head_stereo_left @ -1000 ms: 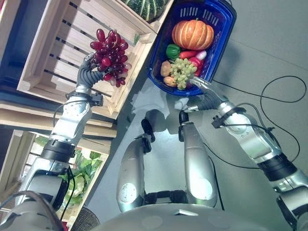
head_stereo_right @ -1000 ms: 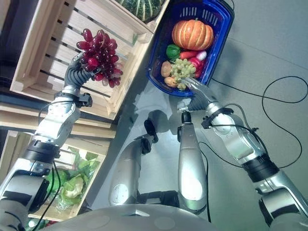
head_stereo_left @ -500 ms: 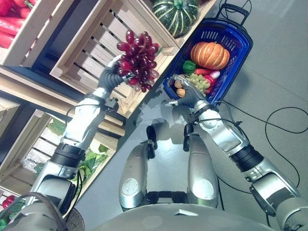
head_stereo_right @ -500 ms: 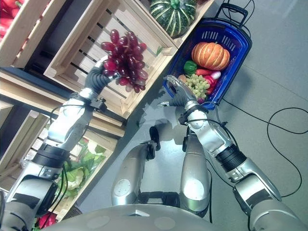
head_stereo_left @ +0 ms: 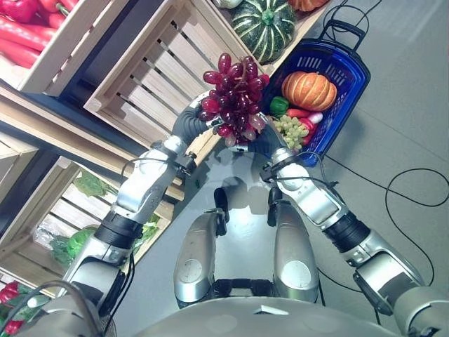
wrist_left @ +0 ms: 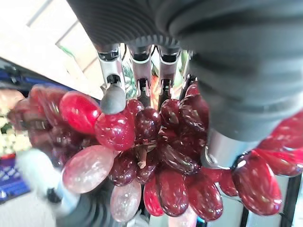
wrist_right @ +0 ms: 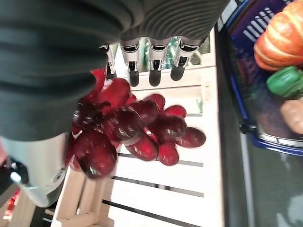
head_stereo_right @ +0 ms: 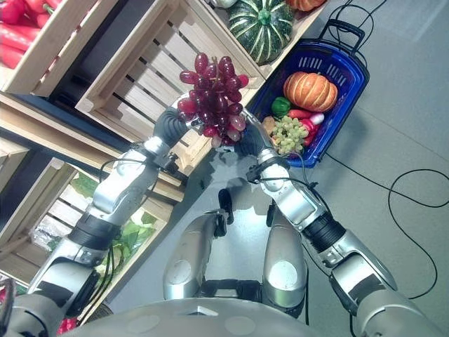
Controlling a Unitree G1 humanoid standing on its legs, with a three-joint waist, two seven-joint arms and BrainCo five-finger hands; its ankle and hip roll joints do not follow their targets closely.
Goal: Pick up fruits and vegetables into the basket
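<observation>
- The bunch of red grapes (head_stereo_left: 235,95) is grasped from below by the left hand (head_stereo_left: 191,121), its fingers curled round the stem side, judged so that the loose fruit hangs together while it is carried.
- The bunch is held up in the air between the empty wooden crate (head_stereo_left: 151,77) and the blue basket (head_stereo_left: 351,77), just beside the basket's near rim; it is not yet inside.
- The right hand (wrist_right: 151,66) is raised right behind the grapes with its fingers straight and nothing in them, probably to steady or receive the bunch.
- The grapes are seen as glossy, dark red to pinkish ovals, tightly clustered, some paler and translucent.
- Farther off, an orange pumpkin (head_stereo_left: 309,90), a green pepper (head_stereo_left: 278,106) and green grapes (head_stereo_left: 290,130) are already lying in the basket.
- Beyond, a striped green squash (head_stereo_left: 264,27) is kept in a crate.
</observation>
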